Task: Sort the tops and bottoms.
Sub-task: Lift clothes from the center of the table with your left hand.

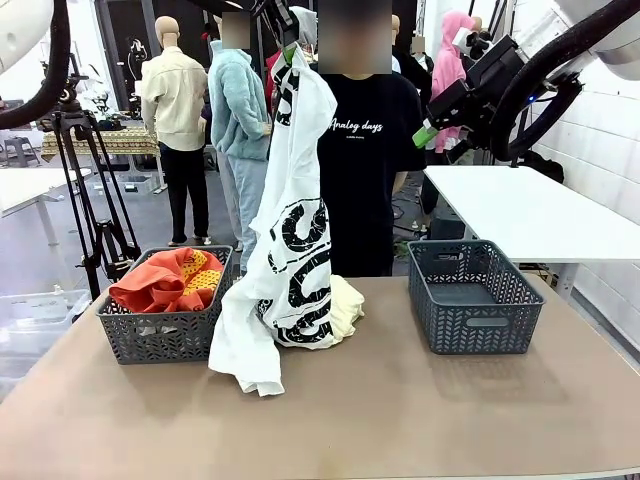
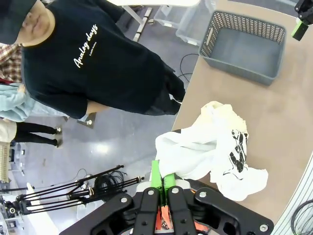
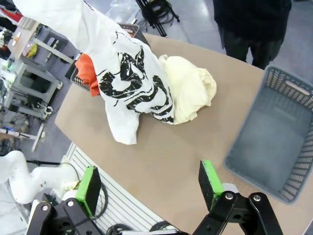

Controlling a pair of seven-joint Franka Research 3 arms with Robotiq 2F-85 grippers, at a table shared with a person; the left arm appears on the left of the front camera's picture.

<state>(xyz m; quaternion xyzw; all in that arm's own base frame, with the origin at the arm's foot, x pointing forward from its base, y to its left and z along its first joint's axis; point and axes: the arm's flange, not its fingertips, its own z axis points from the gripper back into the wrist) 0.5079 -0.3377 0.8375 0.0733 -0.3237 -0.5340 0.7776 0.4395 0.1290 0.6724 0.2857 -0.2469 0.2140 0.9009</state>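
My left gripper (image 1: 289, 44) is raised high over the table's middle, shut on the top of a white T-shirt with black lettering (image 1: 297, 230). The shirt hangs down, its lower end resting on the table. In the left wrist view the pads (image 2: 155, 177) pinch the white T-shirt (image 2: 200, 149). A cream garment (image 1: 347, 300) lies under its hem. A red-orange T-shirt (image 1: 165, 280) fills the left basket (image 1: 150, 338). My right gripper (image 3: 149, 182) is open and empty, held high at the right (image 1: 432, 128), above the table's near edge.
An empty grey basket (image 1: 470, 322) stands on the right of the table (image 1: 400, 420). A person in a black T-shirt (image 1: 365, 150) stands at the far edge. A tripod (image 1: 95, 200) is behind the left basket, and a white table (image 1: 530, 205) at back right.
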